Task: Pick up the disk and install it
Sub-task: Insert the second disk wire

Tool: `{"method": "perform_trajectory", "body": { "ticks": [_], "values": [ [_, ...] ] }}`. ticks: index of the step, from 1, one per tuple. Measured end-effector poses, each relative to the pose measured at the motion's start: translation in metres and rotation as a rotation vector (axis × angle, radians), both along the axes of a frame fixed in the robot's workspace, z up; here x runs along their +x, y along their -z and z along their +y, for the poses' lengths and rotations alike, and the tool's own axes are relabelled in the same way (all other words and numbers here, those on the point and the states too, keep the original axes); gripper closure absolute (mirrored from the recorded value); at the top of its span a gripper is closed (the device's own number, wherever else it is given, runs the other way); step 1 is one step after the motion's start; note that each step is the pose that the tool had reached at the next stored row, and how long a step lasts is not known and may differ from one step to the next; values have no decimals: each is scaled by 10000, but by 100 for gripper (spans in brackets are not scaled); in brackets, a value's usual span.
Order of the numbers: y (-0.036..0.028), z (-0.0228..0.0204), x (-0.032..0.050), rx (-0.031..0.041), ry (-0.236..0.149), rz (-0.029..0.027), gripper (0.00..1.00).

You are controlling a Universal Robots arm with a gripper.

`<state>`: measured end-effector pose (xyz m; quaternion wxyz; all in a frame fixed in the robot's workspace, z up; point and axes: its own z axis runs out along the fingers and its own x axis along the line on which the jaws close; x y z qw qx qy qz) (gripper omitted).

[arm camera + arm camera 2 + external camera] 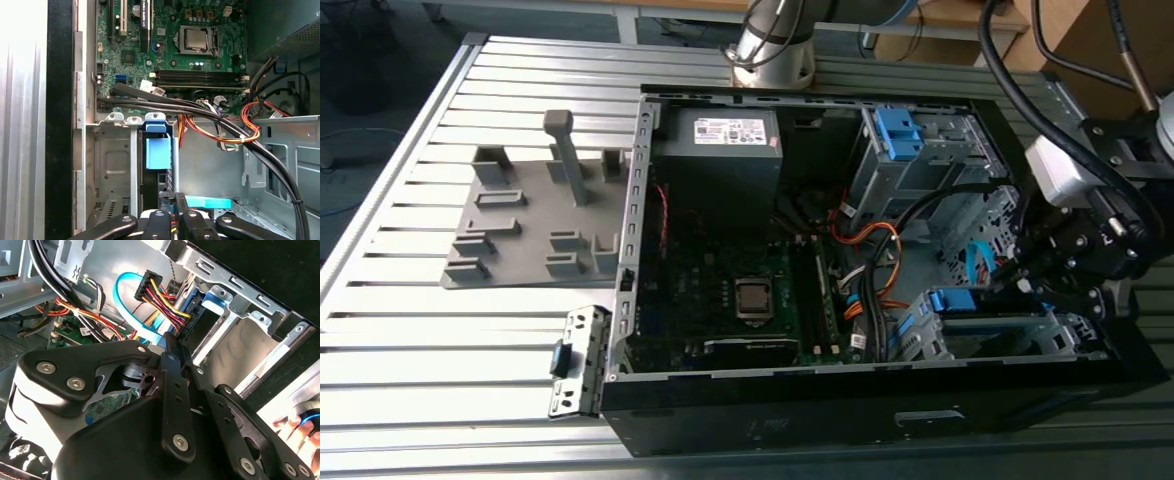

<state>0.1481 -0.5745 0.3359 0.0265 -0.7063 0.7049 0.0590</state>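
Observation:
The disk point(950, 300) stands on edge in the lower drive bay of the open computer case point(638, 200), at the exterior view's right. Its blue caddy point(157, 152) shows in both wrist views, and a red, yellow and black cable plug point(150, 287) sits beside the caddy's blue tab point(216, 297). My gripper point(1063, 285) hangs over that bay. Its black fingers point(161, 220) lie pressed together, and the gripper point(172, 342) points at the disk's end by the plug. Nothing shows between the fingertips, which meet just short of the disk point(173, 200).
A bare blue bracket point(898, 130) sits in the upper bay beside the grey power supply point(720, 150). Black and orange cables point(225, 125) cross the case near the bay. A grey fixture point(534, 235) lies on the slatted table. A person's hand point(295, 432) rests outside the case.

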Motion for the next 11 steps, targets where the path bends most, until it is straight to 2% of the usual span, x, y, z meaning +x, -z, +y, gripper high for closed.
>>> {"method": "perform_trajectory", "body": {
  "ticks": [11],
  "values": [
    [27, -5, 33, -4, 1, 1, 84]
  ]
}}
